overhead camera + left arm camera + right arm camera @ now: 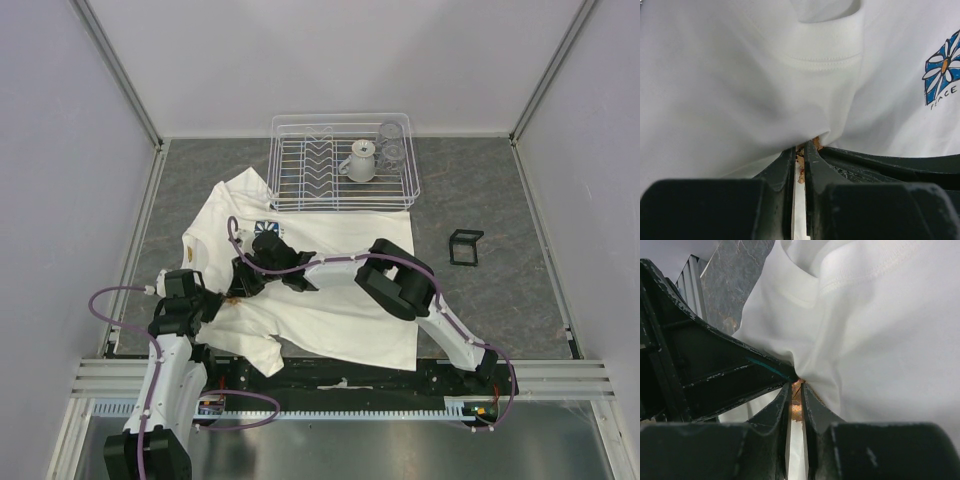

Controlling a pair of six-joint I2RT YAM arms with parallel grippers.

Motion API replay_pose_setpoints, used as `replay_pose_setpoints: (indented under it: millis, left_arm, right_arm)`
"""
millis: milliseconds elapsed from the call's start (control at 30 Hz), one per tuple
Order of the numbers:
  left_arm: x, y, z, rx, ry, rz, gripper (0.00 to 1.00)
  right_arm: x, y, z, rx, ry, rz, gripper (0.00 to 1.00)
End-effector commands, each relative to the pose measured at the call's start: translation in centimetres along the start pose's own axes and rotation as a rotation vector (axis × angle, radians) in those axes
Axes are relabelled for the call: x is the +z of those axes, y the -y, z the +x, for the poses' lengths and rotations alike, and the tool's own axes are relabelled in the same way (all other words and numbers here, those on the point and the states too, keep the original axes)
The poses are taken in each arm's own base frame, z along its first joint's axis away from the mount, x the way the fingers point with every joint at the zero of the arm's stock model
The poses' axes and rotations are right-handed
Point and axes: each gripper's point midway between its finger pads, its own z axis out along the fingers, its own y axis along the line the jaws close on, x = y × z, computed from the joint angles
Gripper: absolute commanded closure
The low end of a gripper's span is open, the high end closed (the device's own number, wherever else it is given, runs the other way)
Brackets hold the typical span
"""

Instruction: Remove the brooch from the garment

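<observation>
The white T-shirt (340, 300) lies spread on the grey table, its blue daisy logo (266, 228) near the collar. The logo also shows in the left wrist view (942, 70). The tiny orange brooch (232, 297) sits at the shirt's left side, where the cloth (740, 90) is bunched. My left gripper (222, 299) and right gripper (241, 289) meet there tip to tip. In the left wrist view the left gripper (800, 151) is shut with the brooch (800, 161) between its jaws. In the right wrist view the right gripper (796, 388) is shut on the brooch (796, 402) too.
A white wire dish rack (290, 200) stands behind the shirt with a white pot (360, 160) and a glass (392, 145) in it. A small black frame (465, 247) stands on the table at the right. Grey table shows left of the shirt (735, 280).
</observation>
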Motion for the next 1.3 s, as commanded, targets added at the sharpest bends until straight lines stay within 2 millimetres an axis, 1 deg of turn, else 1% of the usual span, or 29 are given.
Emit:
replay_pose_setpoints:
  millis: [0,167,300,433,700,733,800,933,1167,1200,1233,1267]
  left_arm:
    - [-0.2,0.2,-0.7,-0.014,0.03,-0.009,0.98]
    - [-0.3,0.3,-0.7,-0.015,0.029,-0.005,0.98]
    - [-0.3,0.3,-0.8,-0.015,0.033,-0.007,0.98]
    - [-0.5,0.5,-1.0,-0.018,0.034,-0.006,0.98]
    - [-0.5,0.2,-0.8,-0.033,0.014,-0.041,0.98]
    - [-0.6,0.3,-0.8,-0.034,0.014,-0.042,0.98]
    - [-0.7,0.4,-1.1,-0.03,0.024,-0.041,0.98]
    - [-0.9,0.9,-1.9,-0.027,0.049,-0.044,0.98]
    - [-0.9,1.5,-1.9,-0.031,0.028,-0.042,0.98]
    - [-0.9,1.6,-2.0,-0.033,0.028,-0.042,0.98]
    - [-0.9,1.7,-2.1,-0.031,0.031,-0.037,0.98]
    - [-0.9,1.7,-2.2,-0.034,0.037,-0.039,0.98]
  right_arm:
    - [0.4,-0.6,-0.7,-0.021,0.026,-0.039,0.82]
    - [0.5,-0.4,-0.3,-0.025,0.016,-0.035,0.83]
    - [0.7,0.0,0.2,-0.031,0.006,-0.019,0.87]
    - [0.8,0.7,1.2,-0.045,-0.021,0.015,0.9]
    - [1.5,1.0,2.7,-0.109,-0.064,0.068,0.91]
    - [1.4,1.4,3.2,-0.113,-0.077,0.088,0.92]
    - [1.3,1.8,3.2,-0.124,-0.074,0.115,0.92]
    - [1.0,3.2,4.1,-0.124,-0.083,0.168,0.96]
    - [0.6,5.3,6.2,-0.155,-0.11,0.228,1.0]
    - [0.2,6.1,6.7,-0.162,-0.11,0.251,1.0]
    - [0.0,6.4,6.9,-0.171,-0.106,0.262,1.0]
    - [-0.4,6.1,6.5,-0.185,-0.092,0.261,1.0]
